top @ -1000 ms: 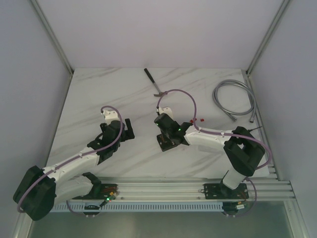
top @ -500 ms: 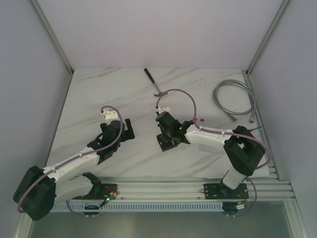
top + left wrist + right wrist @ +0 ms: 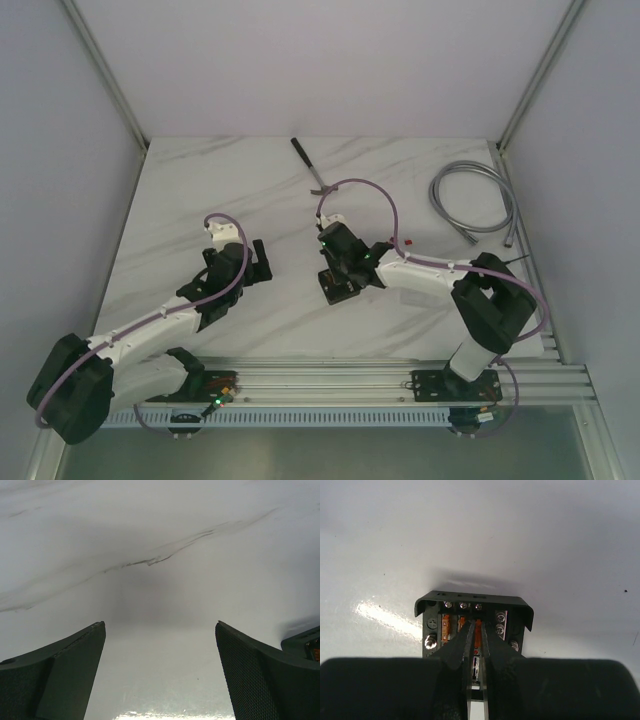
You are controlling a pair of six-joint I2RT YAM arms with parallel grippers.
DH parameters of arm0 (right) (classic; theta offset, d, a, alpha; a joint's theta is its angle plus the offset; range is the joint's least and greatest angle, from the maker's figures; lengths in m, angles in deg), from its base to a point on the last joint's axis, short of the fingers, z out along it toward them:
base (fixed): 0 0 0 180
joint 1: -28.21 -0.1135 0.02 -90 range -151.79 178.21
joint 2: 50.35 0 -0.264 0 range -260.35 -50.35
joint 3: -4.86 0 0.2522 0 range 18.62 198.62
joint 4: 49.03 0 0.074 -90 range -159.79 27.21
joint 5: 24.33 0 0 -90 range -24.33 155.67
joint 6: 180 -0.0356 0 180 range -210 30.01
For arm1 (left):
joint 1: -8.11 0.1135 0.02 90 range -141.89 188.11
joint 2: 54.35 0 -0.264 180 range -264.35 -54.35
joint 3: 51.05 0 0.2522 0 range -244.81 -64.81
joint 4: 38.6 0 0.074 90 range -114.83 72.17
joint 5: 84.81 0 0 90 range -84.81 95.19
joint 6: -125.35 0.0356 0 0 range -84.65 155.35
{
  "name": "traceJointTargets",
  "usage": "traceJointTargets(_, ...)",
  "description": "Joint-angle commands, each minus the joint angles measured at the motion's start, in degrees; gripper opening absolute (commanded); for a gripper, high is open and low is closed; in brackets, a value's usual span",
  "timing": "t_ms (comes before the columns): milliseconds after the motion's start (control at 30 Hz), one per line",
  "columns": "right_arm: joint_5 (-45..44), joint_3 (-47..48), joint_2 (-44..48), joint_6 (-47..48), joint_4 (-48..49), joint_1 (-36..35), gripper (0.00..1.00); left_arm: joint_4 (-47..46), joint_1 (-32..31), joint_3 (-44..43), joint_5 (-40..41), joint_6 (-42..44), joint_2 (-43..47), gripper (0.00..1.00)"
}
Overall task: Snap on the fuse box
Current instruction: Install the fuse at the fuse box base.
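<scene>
Since the fuse box [image 3: 519,611] is a small hard black plastic shell, it should be light and stiff, and it will likely skate on the glossy table [image 3: 200,190] if pushed sideways. Judgement: best hold is across the outer side walls, or press straight down on the rim; keep off the slots, since the small parts inside look fragile.

In the top view it lies mid-frame, just right of centre, under the right gripper [image 3: 476,630]. In the left wrist view one corner of it shows at the right edge.

Box contents, right wrist view: open top, no cover on it. A row of upright orange fuses [image 3: 446,625] fills the slots in its left and middle part. Silver screws [image 3: 430,641] line the back wall and the sides.

Right gripper: nearly closed, tips over the box and pinched on what looks like the rightmost fuse [image 3: 478,628]. Lower part of that grip is hidden by the fingers [image 3: 456,650].

Left gripper [image 3: 160,625]: spread wide, nothing between the fingers, low over bare table left of the box.
</scene>
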Motion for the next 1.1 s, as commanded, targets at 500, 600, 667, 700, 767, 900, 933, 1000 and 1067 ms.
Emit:
traceJointTargets(500,0.0,-10.3,-4.1,-3.2,-5.6,1.1,0.0,0.1,0.3,-0.4,0.0,-0.3,-1.1,1.0)
traceJointTargets(600,0.0,-11.4,-4.9,-3.0,-6.2,1.3,0.0,0.1,0.3,-0.3,0.0,-0.1,-1.1,1.0)
traceJointTargets(667,0.8,-11.1,-5.8,-2.6,-6.2,2.2,0.0,0.1,0.3,-0.3,-0.1,-0.2,-1.1,1.0)
traceJointTargets(700,1.0,-10.6,-6.5,-2.2,-6.4,2.5,0.0,0.1,0.3,-0.4,-0.1,-0.2,-1.1,1.0)
traceJointTargets(767,0.3,-8.9,-8.0,-1.5,-7.4,3.0,0.0,0.1,0.3,-0.3,-0.1,0.0,-1.0,1.0)
traceJointTargets(900,-0.2,-4.2,-10.6,0.1,-7.9,3.3,0.0,0.1,0.3,-0.2,-0.1,0.0,-0.3,1.0)
traceJointTargets(933,-0.4,-3.2,-10.8,0.3,-7.8,3.3,0.0,0.2,0.4,-0.1,-0.1,0.1,0.0,1.0)
traceJointTargets(1000,0.3,-1.5,-10.0,0.7,-7.1,2.9,0.0,0.1,0.4,0.1,0.0,0.0,0.6,1.0)
traceJointTargets(1067,0.9,-0.1,-8.6,1.0,-6.9,2.2,0.0,0.2,0.4,0.2,0.2,0.0,0.9,1.0)
